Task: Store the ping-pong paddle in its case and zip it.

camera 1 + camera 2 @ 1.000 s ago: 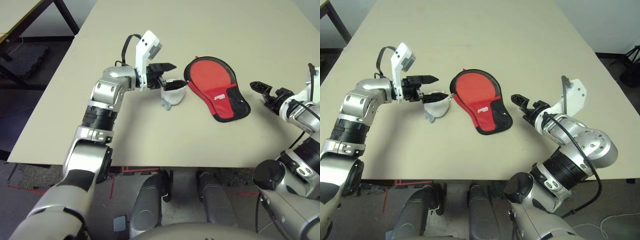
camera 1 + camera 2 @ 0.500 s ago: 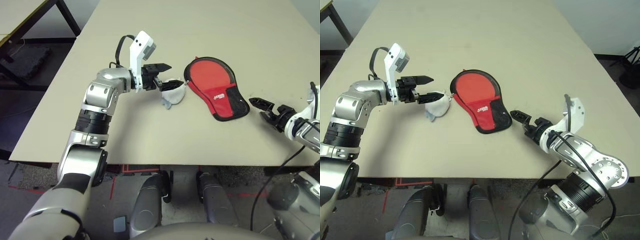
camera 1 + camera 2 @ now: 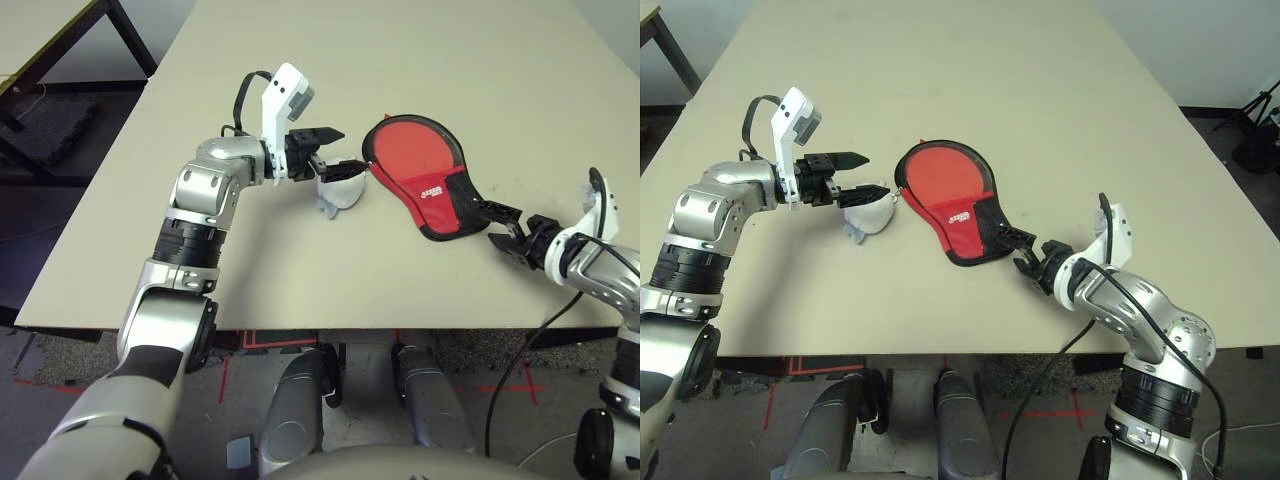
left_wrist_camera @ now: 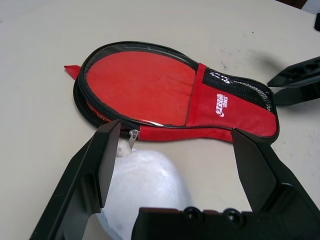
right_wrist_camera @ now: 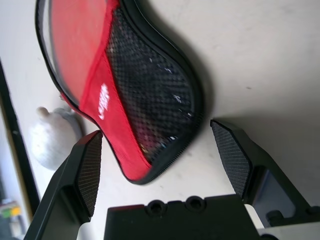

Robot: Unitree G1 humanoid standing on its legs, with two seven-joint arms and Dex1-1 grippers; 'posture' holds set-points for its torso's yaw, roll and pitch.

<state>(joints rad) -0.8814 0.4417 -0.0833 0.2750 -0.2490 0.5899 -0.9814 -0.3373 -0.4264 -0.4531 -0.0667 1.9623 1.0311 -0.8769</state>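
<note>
The red case [image 3: 425, 180] lies flat mid-table, round end toward my left arm, black mesh pocket [image 5: 150, 85] at its narrow end. The paddle's red face shows through the case's clear window. A fluffy white-grey ball [image 3: 340, 188] hangs on the zipper pull [image 4: 133, 135] at the case's round edge. My left gripper [image 3: 335, 150] is open, its fingers [image 4: 105, 160] either side of the ball and just above it. My right gripper [image 3: 487, 222] is open, fingers [image 5: 90, 165] spread at the case's narrow end, which reaches into the gap.
The beige table [image 3: 450, 60] stretches far behind the case. Its front edge [image 3: 350, 330] runs under my right arm. Off the table's left side stands another table [image 3: 40, 30] with dark legs over a dark floor.
My right gripper has swung in from the right to the case's narrow end. The left gripper has stayed by the fluffy ball.
</note>
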